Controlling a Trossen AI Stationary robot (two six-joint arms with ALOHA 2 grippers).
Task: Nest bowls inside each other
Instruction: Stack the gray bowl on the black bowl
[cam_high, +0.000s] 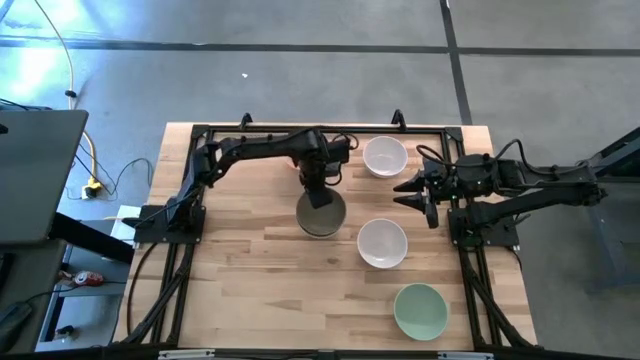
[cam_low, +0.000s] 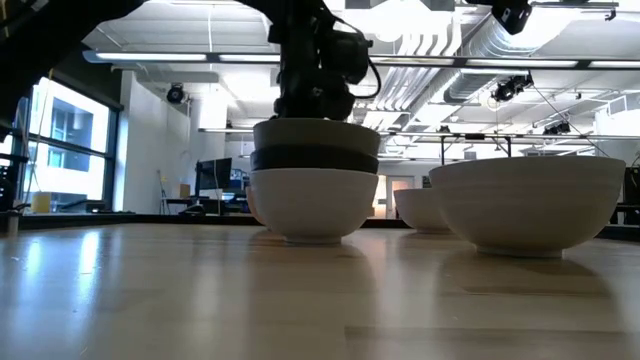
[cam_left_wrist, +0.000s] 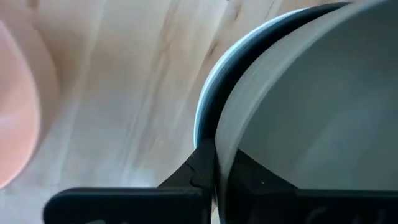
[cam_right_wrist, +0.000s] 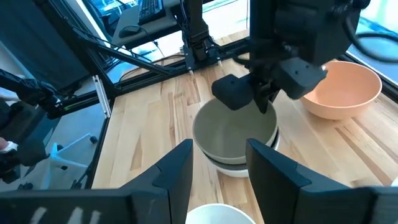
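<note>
In the high view, the left gripper (cam_high: 318, 190) is set over the stack (cam_high: 321, 214) at mid-table, prob. so the olive-grey bowl (cam_high: 326, 216) can be seated; two white bowls (cam_high: 385, 157) and a pale green bowl (cam_high: 420, 310) are left apart. In the low view the stack is seen as grey over black over white. In the left wrist view the fingers (cam_left_wrist: 198, 168) are pinched shut on the olive-grey bowl's rim, peach bowl (cam_left_wrist: 15, 118) nearby; in the right wrist view the right gripper (cam_right_wrist: 217, 163) is held open w/ nothing in it.

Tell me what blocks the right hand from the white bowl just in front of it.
Nothing visible does. The right hand hangs open beside the smooth round white bowl near the table's far edge, with only bare wooden tabletop between them. The left hand is away at the stack.
</note>
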